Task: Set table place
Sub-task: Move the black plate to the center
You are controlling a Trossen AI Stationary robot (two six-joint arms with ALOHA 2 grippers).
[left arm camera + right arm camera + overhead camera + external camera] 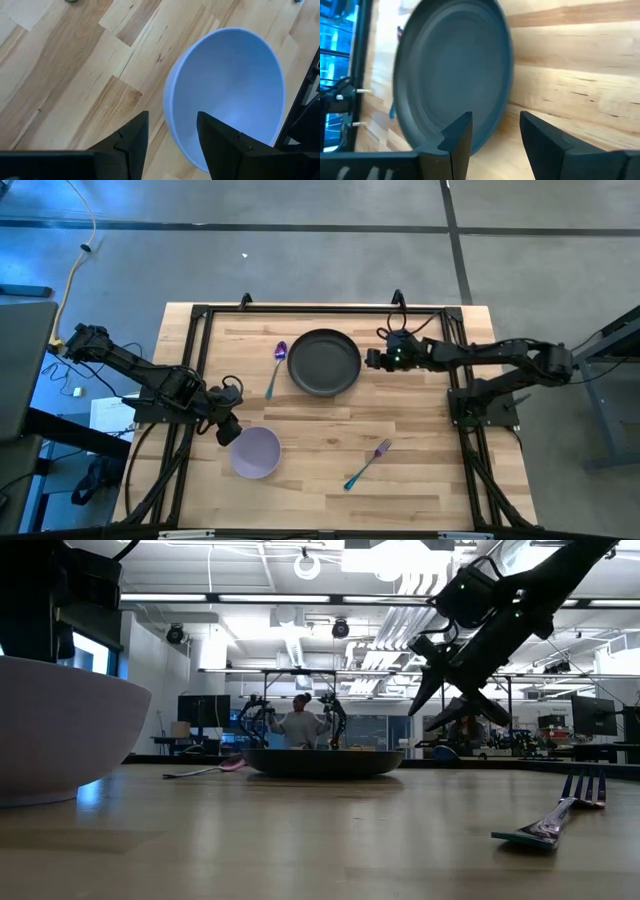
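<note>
Seen from above, plate (324,363) sits at the bench's (420,470) far middle, spoon (276,367) beside it, bowl (255,452) near the left gripper (229,434), fork (367,464) apart. Low view: right gripper (436,698) hangs above the bench. Left wrist: open fingers (131,140) beside the bowl's rim. Right wrist: fingers (457,135) parted, empty, before the plate.

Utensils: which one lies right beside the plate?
The spoon, purple-headed, lies just left of the dark plate. The teal-handled fork lies apart, nearer the table's front edge.
</note>
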